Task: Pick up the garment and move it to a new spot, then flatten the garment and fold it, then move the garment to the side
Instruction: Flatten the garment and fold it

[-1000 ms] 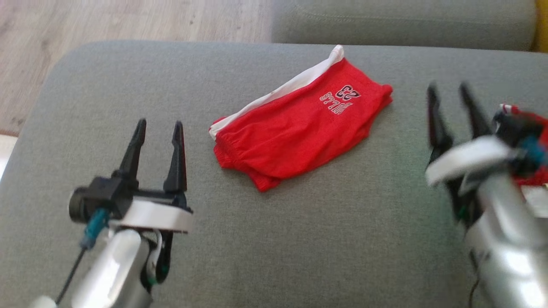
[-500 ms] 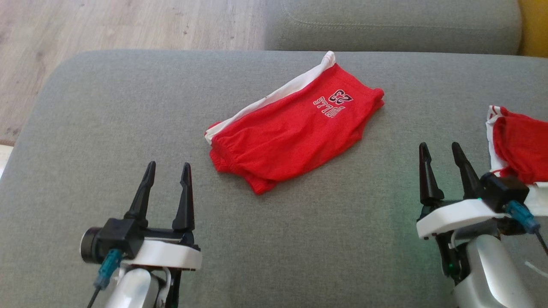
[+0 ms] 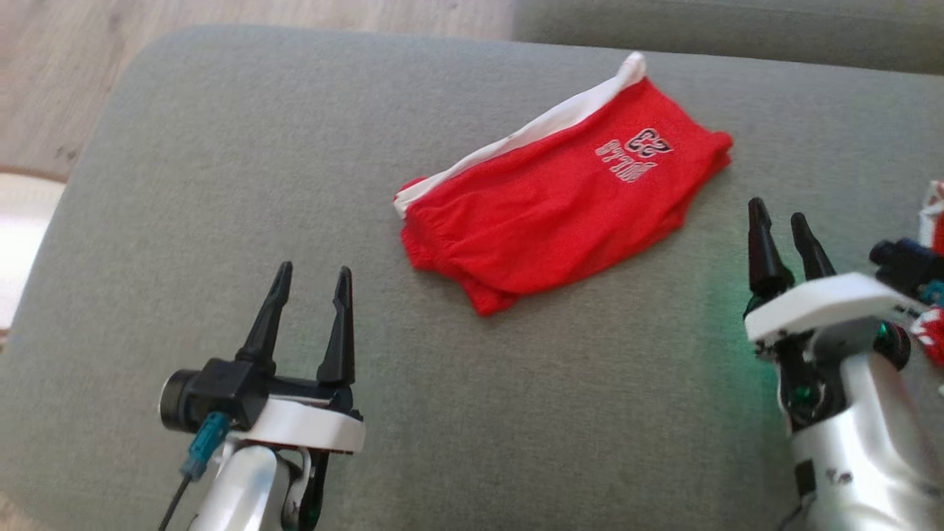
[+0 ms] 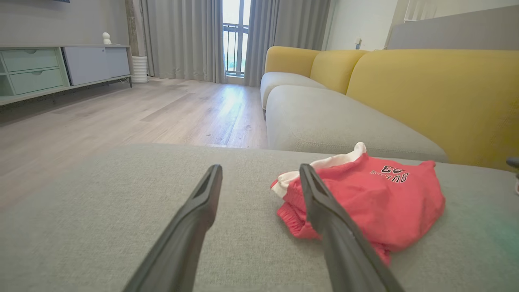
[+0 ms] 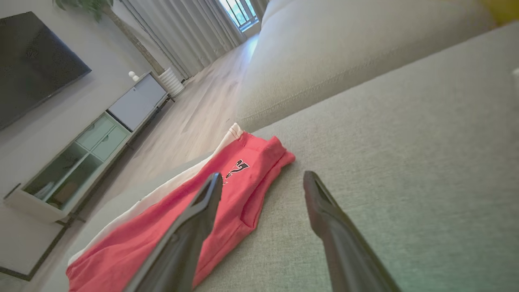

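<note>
The garment [image 3: 560, 199] is a pair of red shorts with a white side stripe and a printed logo, folded flat on the grey cushion [image 3: 221, 184]. It also lies ahead in the left wrist view [image 4: 377, 198] and the right wrist view [image 5: 194, 215]. My left gripper [image 3: 311, 274] hovers open at the lower left, well short of the shorts' waistband end. My right gripper [image 3: 779, 209] is open at the right, just off the shorts' leg end. Nothing sits between either pair of fingers.
Another red and white cloth [image 3: 931, 221] peeks in at the right edge behind my right wrist. A second grey cushion [image 3: 723, 29] lies beyond, with a yellow sofa back [image 4: 438, 93] behind it. Wooden floor [image 3: 59, 66] borders the cushion's left edge.
The head camera has shifted, so the whole scene sits further right and higher. Both grippers stay open; the right one is still moving and turning, and is now near the shorts' right end.
</note>
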Available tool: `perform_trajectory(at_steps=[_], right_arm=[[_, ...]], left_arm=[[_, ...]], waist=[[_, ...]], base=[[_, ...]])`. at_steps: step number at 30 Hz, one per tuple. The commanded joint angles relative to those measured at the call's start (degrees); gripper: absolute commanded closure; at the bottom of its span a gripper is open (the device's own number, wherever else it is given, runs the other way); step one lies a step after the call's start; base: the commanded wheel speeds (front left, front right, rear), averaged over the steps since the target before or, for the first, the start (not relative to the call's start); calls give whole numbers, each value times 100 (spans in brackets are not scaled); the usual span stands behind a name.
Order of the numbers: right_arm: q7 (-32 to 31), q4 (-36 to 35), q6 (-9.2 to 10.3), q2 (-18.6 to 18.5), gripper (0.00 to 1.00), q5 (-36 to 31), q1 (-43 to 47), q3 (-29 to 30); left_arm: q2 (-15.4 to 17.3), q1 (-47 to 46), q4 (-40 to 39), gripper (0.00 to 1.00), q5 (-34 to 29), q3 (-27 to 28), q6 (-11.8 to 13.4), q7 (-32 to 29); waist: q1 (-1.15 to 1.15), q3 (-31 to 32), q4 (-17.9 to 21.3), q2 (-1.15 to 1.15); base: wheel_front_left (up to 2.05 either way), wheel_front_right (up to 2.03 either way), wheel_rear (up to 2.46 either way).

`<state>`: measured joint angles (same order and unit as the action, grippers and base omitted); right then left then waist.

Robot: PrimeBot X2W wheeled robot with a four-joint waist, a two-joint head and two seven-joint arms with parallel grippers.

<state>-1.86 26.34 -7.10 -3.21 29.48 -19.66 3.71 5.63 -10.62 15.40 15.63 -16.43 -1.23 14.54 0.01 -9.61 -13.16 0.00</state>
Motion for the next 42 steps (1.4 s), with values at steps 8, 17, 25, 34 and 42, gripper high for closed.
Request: perform_trajectory(at_steps=[8,17,25,34,42], right_arm=[[-745,1158,-39,33,0,699,-1141,526],[-1059,2765,-39,31,0,503,-2112,1533],[-1045,3801,-39,-208,0,-371,-2734,2117],[-915,4416,-39,-435,0,-934,-3288,2502],[-585,4548,-39,-401,100,-1223,-3536,2622]], left_arm=[[-144,-341,37,0,-30,320,-138,46],[-221,-453,243,0,-124,240,-263,46],[-261,-551,288,0,-63,221,-322,46],[-273,-646,254,0,71,114,-311,46],[-274,-670,284,0,124,32,-246,46]], waist=[[-1,-255,-547,0],[-1,-490,-1044,0],[-1,-731,-1364,0],[-1,-891,-1547,0],[-1,-853,-1527,0]], base=[[0,0,0],[0,0,0],[0,0,0],[0,0,0],[0,0,0]])
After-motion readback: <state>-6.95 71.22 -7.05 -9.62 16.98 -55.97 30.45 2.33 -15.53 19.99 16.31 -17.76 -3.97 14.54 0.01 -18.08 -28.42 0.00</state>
